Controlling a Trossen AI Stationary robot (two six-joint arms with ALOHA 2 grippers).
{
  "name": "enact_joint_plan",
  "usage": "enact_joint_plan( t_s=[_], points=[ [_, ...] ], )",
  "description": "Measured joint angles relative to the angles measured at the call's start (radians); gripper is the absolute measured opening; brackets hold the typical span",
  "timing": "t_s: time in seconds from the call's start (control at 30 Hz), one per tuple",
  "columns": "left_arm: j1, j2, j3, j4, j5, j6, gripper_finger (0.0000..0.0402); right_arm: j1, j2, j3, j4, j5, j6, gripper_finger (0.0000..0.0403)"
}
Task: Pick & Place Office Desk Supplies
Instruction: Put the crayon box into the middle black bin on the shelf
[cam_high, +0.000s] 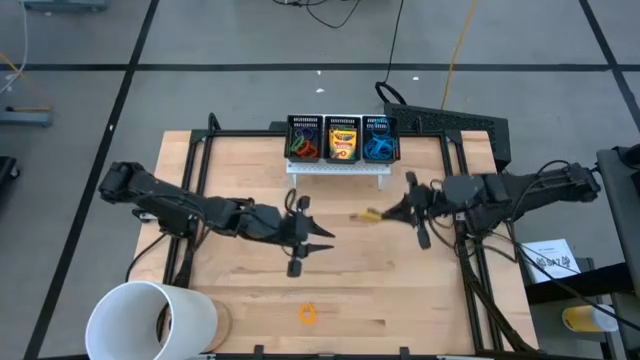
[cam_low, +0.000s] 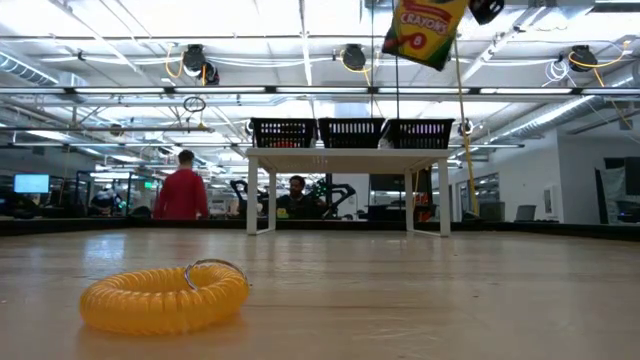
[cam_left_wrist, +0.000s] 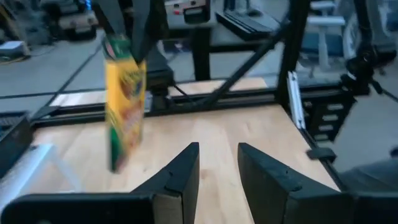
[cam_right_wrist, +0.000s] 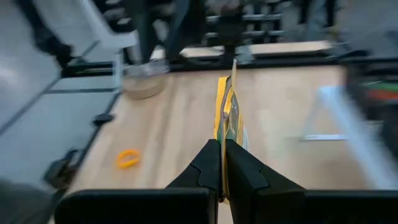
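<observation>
Wooden surface (cam_high: 400, 290), three mesh bins (cam_high: 343, 139) at its far edge. My right fingers (cam_high: 398, 213) pinch a crayon box (cam_high: 370, 214) by one narrow end, raised just before the bins. Left fingers (cam_high: 318, 238) spread, empty, nearby. Box hangs lengthwise downward; keep the pinch firm and lower it end-first into the middle bin.

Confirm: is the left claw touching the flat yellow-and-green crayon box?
Apart. In the left wrist view the left claw is open and empty, with bare table between it and the flat yellow-and-green crayon box, which hangs from the right claw.
</observation>
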Motion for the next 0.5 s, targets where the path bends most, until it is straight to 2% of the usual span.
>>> enact_joint_plan(
  t_s=[0.23, 0.5],
  points=[
    [0.074, -0.09, -0.191, 0.141, -0.001, -0.034, 0.012, -0.24, 0.023, 0.151, -0.122, -0.022, -0.152, 0.0004],
    [0.131, -0.095, -0.224, 0.151, 0.003, -0.035, 0.012, -0.576, 0.154, 0.26, -0.13, -0.348, -0.273, 0.0004]
  ],
)
